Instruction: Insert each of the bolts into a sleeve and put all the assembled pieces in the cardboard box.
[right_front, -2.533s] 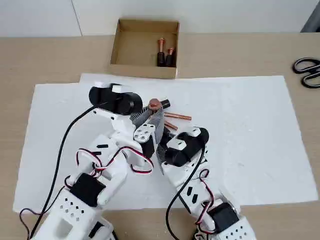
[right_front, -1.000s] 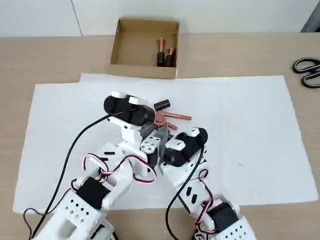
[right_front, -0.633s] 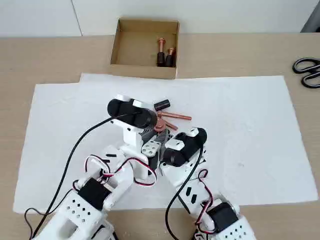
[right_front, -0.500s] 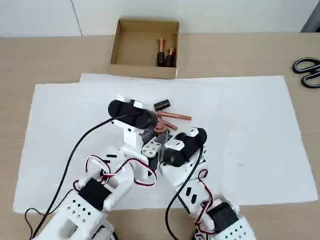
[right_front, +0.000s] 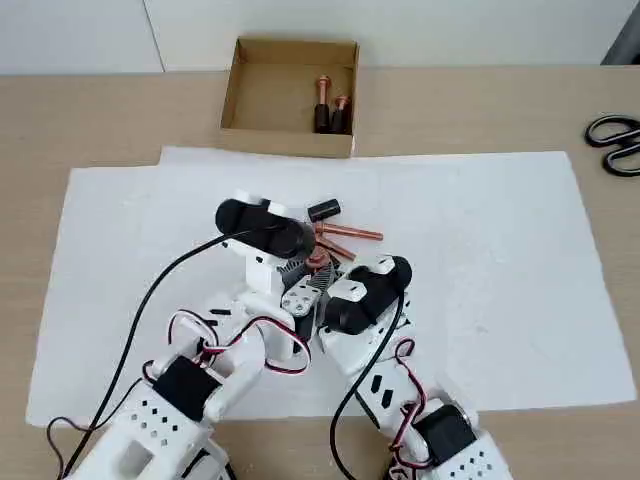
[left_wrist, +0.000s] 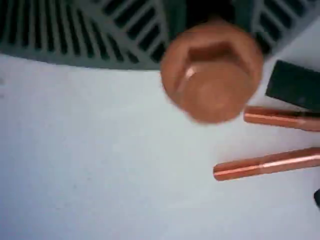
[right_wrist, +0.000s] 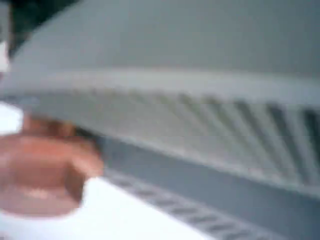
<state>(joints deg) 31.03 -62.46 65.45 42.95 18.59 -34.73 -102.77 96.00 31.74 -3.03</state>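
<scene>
L gripper: left gripper (right_front: 309, 270) over mid-sheet, closed narrow on the held bolt (left_wrist: 212, 70); its ribbed fingers (left_wrist: 100, 30) sit just behind the head.
R gripper: right gripper (right_front: 323, 285) just beside the left one, on the side away from the box; open or closed cannot be told, as its wrist view is too close.
Held bolt: copper head faces up in high view, so long axis approx. upright, shank down btw. the jaws. Dark patch behind the head may be a sleeve; not certain.
Sleeve: loose sleeve (right_front: 323, 211), black, lies flat on the sheet beyond the held bolt, toward the box, apart from it.
Loose bolts: loose bolts (right_front: 352, 233), two, lie flat btw. that sleeve and the grippers.
Box: cardboard box (right_front: 240, 95) at far side of table (right_front: 90, 110), well apart from both arms; two assembled pieces (right_front: 331, 108) side by side near its scissors-side wall.
Key relation (judged): bolt-to-sleeve mating turns on axis alignment; bolt upright vs. sleeve flat, sleeve lying boxward, L arm nearer.
Rest: paper sheet (right_front: 500, 260); scissors (right_front: 615, 140) at table edge.
</scene>
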